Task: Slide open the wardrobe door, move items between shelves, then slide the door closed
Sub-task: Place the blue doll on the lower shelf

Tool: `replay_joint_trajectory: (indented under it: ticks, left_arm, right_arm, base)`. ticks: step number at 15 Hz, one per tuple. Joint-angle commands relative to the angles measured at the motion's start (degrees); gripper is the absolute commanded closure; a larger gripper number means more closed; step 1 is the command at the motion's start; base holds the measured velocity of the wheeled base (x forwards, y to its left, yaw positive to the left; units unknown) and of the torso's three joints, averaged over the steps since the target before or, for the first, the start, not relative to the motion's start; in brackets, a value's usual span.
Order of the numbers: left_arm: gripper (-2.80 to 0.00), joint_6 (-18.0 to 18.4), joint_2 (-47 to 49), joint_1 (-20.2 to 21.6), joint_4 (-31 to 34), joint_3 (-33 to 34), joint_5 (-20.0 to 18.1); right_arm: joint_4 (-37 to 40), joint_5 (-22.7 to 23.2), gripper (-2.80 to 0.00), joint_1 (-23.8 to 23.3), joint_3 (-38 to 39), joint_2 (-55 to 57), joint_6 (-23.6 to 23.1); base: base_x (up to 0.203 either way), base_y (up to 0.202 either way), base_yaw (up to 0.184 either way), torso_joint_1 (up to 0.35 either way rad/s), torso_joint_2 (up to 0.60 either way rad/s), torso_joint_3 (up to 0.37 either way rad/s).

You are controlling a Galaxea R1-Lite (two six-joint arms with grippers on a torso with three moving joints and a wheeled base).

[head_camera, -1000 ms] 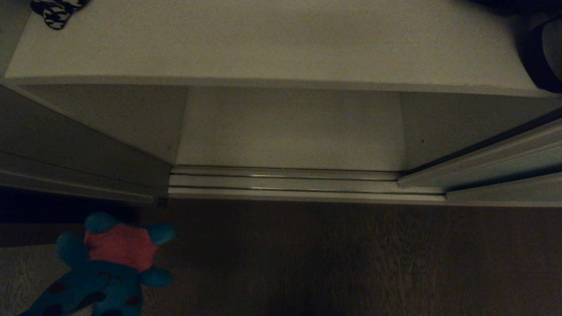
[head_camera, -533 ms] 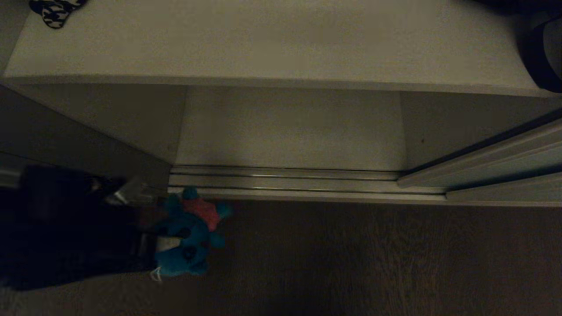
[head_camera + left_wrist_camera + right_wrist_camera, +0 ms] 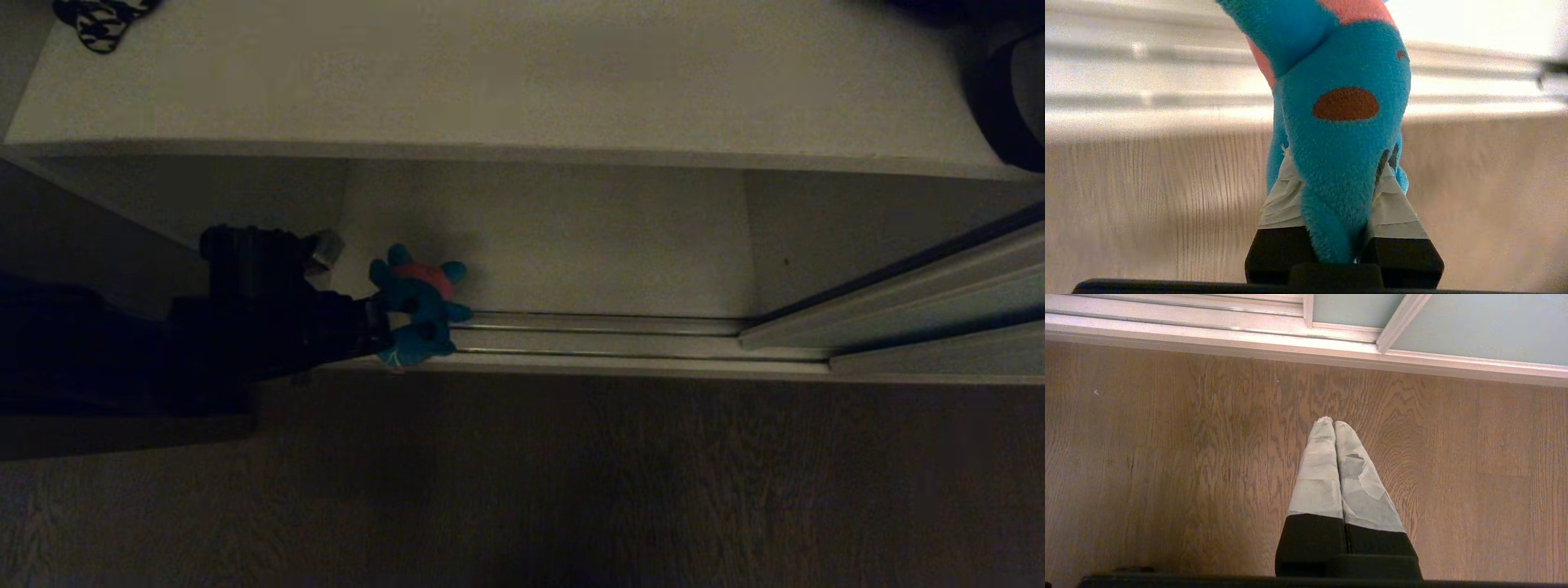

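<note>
Dim wardrobe interior, its sliding wardrobe door (image 3: 922,286) already pushed aside to the right: I have the left gripper (image 3: 1345,192) clamped on the teal-blue plush toy (image 3: 418,304), holding it over the floor track (image 3: 604,336) at the mouth of the lower shelf (image 3: 555,245). We are mid-transfer from floor to lower shelf, I judge, and next the toy needs carrying in over that board, though the gloom hides how much clearance it has. Right gripper (image 3: 1333,424) hangs pressed shut, empty, above the wooden floor (image 3: 1167,457).

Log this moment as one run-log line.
left gripper: shut on teal-blue plush toy, over door track | right gripper: shut, empty, above floor | sliding wardrobe door: open
</note>
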Motion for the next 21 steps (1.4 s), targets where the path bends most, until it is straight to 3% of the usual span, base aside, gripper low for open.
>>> replay_joint_trajectory:
  ticks: [1,3,7,12,21]
  left_arm:
    - [0.00,-0.19,6.42,-0.95,-7.62,-1.36,2.73]
    - [0.00,-0.27,11.65,-2.22,-15.66,-4.63,8.78]
    - [0.00,1.19,18.28,-2.66,-20.99,-13.55,13.27]
    - [0.00,1.87,23.39,-2.39,-28.26,-17.94,16.86]
    - [0.00,1.59,31.18,-1.45,-31.45,-28.60,19.58]
  right_arm:
    - [-0.02,0.01,0.00,0.02,0.00,-0.06,-0.02]
    - [-0.02,0.01,0.00,0.02,0.00,-0.06,-0.02]
    - [-0.02,0.01,0.00,0.02,0.00,-0.06,-0.02]
    - [-0.02,0.01,0.00,0.02,0.00,-0.06,-0.02]
    - [-0.02,0.01,0.00,0.02,0.00,-0.06,-0.02]
  base:
    - [0.000,0.000,0.000,0.000,0.00,0.000]
    - [0.000,0.000,0.000,0.000,0.00,0.000]
    - [0.000,0.000,0.000,0.000,0.00,0.000]
    - [0.000,0.000,0.000,0.000,0.00,0.000]
    - [0.000,0.000,0.000,0.000,0.00,0.000]
